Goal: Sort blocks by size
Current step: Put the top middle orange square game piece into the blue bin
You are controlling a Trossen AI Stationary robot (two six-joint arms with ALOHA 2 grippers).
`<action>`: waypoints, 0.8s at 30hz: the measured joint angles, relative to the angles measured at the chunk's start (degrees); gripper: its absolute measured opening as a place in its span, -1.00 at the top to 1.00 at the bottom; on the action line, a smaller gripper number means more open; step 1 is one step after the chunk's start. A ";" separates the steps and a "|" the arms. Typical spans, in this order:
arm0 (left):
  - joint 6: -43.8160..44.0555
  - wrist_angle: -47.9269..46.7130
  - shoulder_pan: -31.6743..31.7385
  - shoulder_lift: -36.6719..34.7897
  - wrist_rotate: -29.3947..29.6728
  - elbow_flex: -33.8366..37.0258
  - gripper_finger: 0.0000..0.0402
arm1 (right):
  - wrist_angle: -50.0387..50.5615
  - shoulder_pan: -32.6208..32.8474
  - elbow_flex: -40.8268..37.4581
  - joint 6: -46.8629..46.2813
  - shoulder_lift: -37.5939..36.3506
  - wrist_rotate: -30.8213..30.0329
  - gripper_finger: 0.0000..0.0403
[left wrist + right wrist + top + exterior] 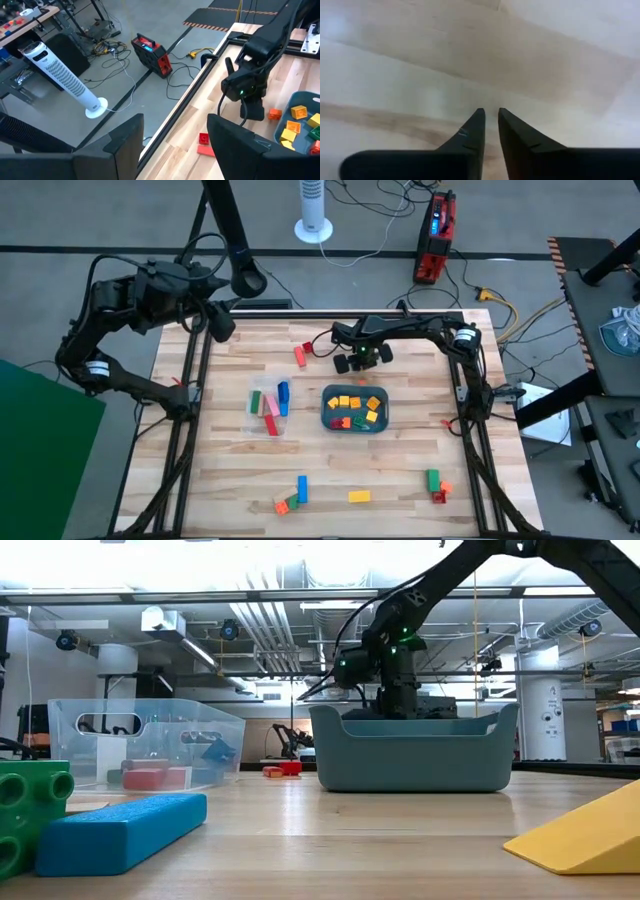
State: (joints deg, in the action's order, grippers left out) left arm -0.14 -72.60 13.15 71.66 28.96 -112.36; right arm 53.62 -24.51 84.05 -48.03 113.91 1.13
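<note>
Wood-plank surface (400,470); foam blocks (358,411) in teal tray (326,414); right hand (362,361) at tray's 12 o'clock, fingers nrly shut, empty; left hand (220,328) open wide.

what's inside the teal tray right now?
In the high view the teal tray holds small cubes: mostly yellow and orange, plus red and green ones. No long bars visible. The low view's wall hides everything inside.

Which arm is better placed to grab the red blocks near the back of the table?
Right. The right gripper hangs over the table just beside the red blocks, while the left gripper waits at the table's back-left corner, farther off.
</note>
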 joint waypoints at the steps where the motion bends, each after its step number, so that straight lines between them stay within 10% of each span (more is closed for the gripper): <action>1: 0.00 0.00 0.00 0.00 0.01 0.00 -0.02 | 0.58 0.00 0.00 0.82 -0.78 -0.46 0.82; 7: 0.02 -0.61 0.00 -0.02 -0.01 0.00 -0.02 | 5.13 0.31 0.04 2.19 -6.83 2.51 0.77; 24: 0.00 -0.87 0.00 0.15 -0.03 0.00 -0.02 | 4.98 5.02 -0.37 1.26 -1.56 9.65 -0.27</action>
State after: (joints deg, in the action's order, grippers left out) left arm -0.14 -73.47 13.15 71.81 28.93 -112.36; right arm 58.60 -19.49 83.68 -46.77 112.35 10.79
